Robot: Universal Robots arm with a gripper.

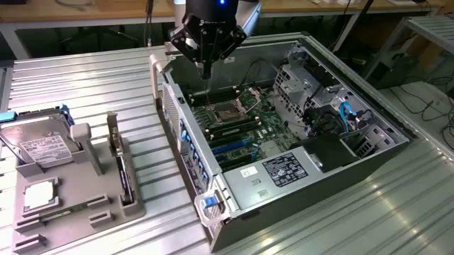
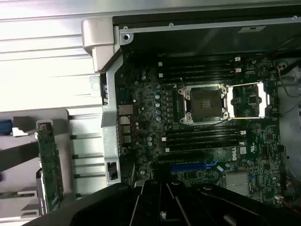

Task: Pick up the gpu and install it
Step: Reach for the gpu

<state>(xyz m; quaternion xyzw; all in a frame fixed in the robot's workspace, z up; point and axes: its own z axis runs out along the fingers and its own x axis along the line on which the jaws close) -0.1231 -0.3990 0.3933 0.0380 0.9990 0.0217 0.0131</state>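
Gripper [image 1: 206, 73] on the black robot arm hangs in the upper centre of the exterior view. Its two fingers are clenched together and hold nothing. The tips point down above the far corner of an open computer case [image 1: 369, 162], which lies on its side on a ribbed metal table [image 1: 92, 79]. Inside the case, the green motherboard [image 1: 245, 127] faces up, with an empty CPU socket [image 1: 228, 112] near its middle.

The gpu [image 1: 123, 172] is well apart from the gripper, at the lower left of the exterior view. It stands on its long edge in a slot of a grey parts holder [image 1: 82, 210], with its pale bracket end toward the far side. A silver hard drive [image 1: 42, 142] with a white label stands in the same holder, further to the exterior view's left.

The wrist view shows the gpu [image 2: 49, 167] edge-on as a green board beside the case wall, and the socket [image 2: 205, 104] among dark memory slots.
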